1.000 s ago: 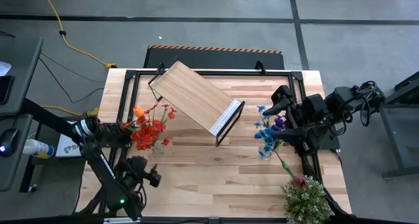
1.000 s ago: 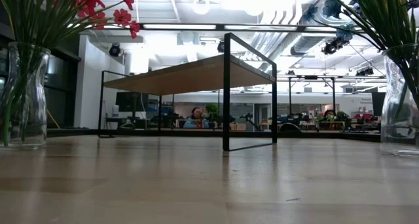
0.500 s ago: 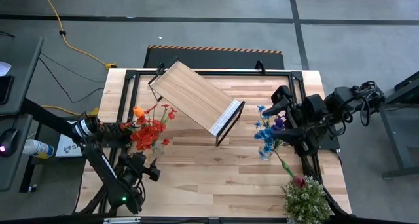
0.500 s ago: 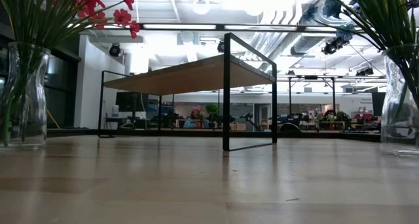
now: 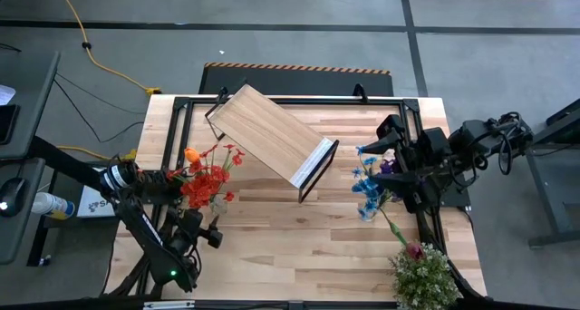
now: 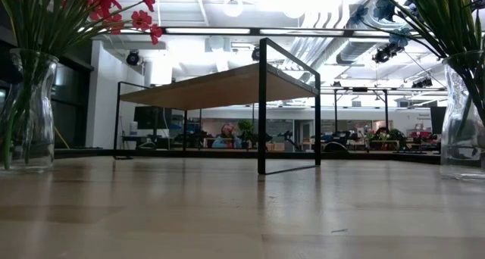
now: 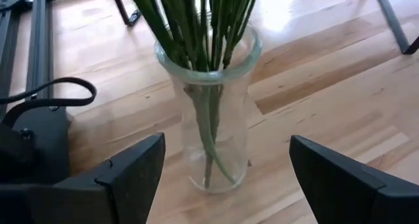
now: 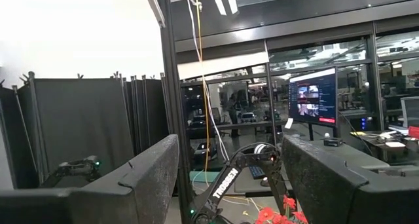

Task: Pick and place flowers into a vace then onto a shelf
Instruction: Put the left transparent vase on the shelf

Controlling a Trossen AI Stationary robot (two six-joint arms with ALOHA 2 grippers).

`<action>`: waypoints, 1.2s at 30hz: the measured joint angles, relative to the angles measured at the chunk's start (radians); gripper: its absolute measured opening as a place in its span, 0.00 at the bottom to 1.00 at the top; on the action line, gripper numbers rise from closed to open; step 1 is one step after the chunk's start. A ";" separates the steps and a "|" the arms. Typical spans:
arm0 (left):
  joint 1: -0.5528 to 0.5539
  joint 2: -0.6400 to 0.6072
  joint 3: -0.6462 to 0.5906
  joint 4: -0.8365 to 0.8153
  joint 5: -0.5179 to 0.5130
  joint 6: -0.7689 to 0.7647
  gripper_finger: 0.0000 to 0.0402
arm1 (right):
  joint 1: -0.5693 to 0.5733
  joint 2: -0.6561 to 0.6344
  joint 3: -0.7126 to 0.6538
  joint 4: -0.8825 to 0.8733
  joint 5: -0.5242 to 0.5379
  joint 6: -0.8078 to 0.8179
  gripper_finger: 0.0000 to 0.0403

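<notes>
A clear glass vase [image 7: 211, 106] stands on the table at the left and holds red sprays [image 5: 207, 183] and an orange tulip [image 5: 191, 154] by their green stems. My left gripper [image 7: 226, 145] is open just on the near side of it, one finger on either side of the vase's lower half, touching nothing. A second vase [image 6: 464, 115] at the right holds blue and purple blooms [image 5: 370, 179]. A dark pink rose [image 5: 414, 251] lies flat on the table. The shelf [image 5: 272, 136] stands on its legs at the far middle. My right gripper [image 5: 391, 142] is open, raised and facing the room.
A bushy green plant [image 5: 423, 276] sits at the near right corner beside the rose. A black frame [image 5: 181, 111] runs round the table's far and side edges. Bare wood [image 5: 299, 242] lies between the two vases, near of the shelf.
My left gripper has sunk and gone toward the vase of red flowers, staying open. The vases, flowers and shelf have kept their places.
</notes>
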 joint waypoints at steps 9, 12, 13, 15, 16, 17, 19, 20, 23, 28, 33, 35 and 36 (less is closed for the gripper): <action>0.059 0.000 -0.034 0.015 -0.071 0.019 0.89 | 0.000 0.000 0.000 0.009 0.000 0.000 0.65; 0.068 0.000 -0.052 0.018 -0.074 0.019 0.89 | 0.000 0.000 0.000 0.009 0.000 0.001 0.65; 0.068 0.000 -0.055 0.019 -0.074 0.019 0.89 | 0.000 0.001 0.000 0.009 0.000 0.002 0.65; 0.067 0.000 -0.058 0.020 -0.074 0.019 0.89 | 0.000 0.001 0.000 0.009 0.000 0.003 0.65; 0.066 0.000 -0.058 0.020 -0.074 0.019 0.89 | 0.000 0.001 0.000 0.009 0.000 0.003 0.65; 0.067 0.000 -0.058 0.020 -0.074 0.019 0.89 | 0.000 0.001 0.000 0.009 0.000 0.003 0.65; 0.067 0.000 -0.061 0.023 -0.075 0.019 0.89 | 0.000 0.001 0.000 0.009 0.000 0.000 0.65; 0.067 0.000 -0.070 0.030 -0.080 0.020 0.89 | 0.000 0.001 0.000 0.009 0.000 0.000 0.65; 0.068 0.000 -0.095 0.056 -0.093 0.019 0.89 | 0.000 0.001 0.000 0.009 0.000 0.000 0.65; 0.080 0.000 -0.114 0.061 -0.109 0.019 0.89 | 0.000 0.001 0.000 0.008 0.000 0.001 0.65; 0.084 0.000 -0.130 0.056 -0.118 0.019 0.89 | 0.000 0.001 0.000 0.008 0.019 0.007 0.65; 0.085 0.000 -0.137 0.056 -0.126 0.019 0.89 | 0.000 0.002 0.000 0.008 0.031 0.005 0.65; 0.085 0.000 -0.141 0.055 -0.129 0.019 0.89 | 0.000 0.002 0.000 0.008 0.040 0.003 0.65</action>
